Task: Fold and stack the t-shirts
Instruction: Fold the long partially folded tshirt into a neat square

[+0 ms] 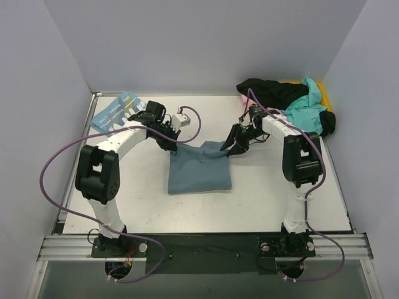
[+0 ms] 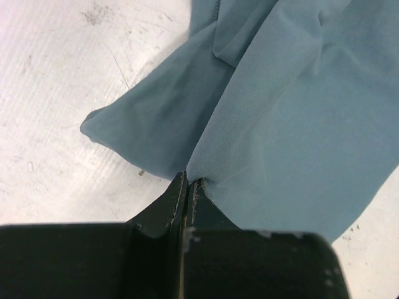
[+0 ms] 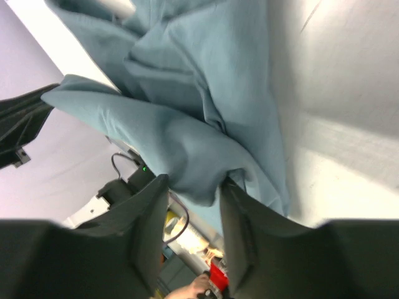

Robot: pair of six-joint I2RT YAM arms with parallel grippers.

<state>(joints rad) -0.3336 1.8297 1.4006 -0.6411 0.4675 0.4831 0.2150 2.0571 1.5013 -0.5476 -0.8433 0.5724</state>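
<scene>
The slate-teal t-shirt (image 1: pixel 199 168) lies partly folded in the middle of the table, its far edge lifted. My left gripper (image 1: pixel 171 144) is shut on the shirt's far left corner; in the left wrist view the jaws (image 2: pixel 188 180) pinch a fold of the cloth (image 2: pixel 299 112). My right gripper (image 1: pixel 229 146) is at the far right corner. In the right wrist view its fingers (image 3: pixel 146 212) stand apart, with a bulge of the shirt (image 3: pixel 187 93) hanging between them. A folded light-blue shirt with white letters (image 1: pixel 118 111) lies at the back left.
A pile of shirts, black (image 1: pixel 271 92) and bright turquoise (image 1: pixel 305 109), sits at the back right over the yellow bin (image 1: pixel 321 90). A small white box (image 1: pixel 181 118) is fixed to the left wrist. White walls enclose the table (image 1: pixel 280 187) on three sides.
</scene>
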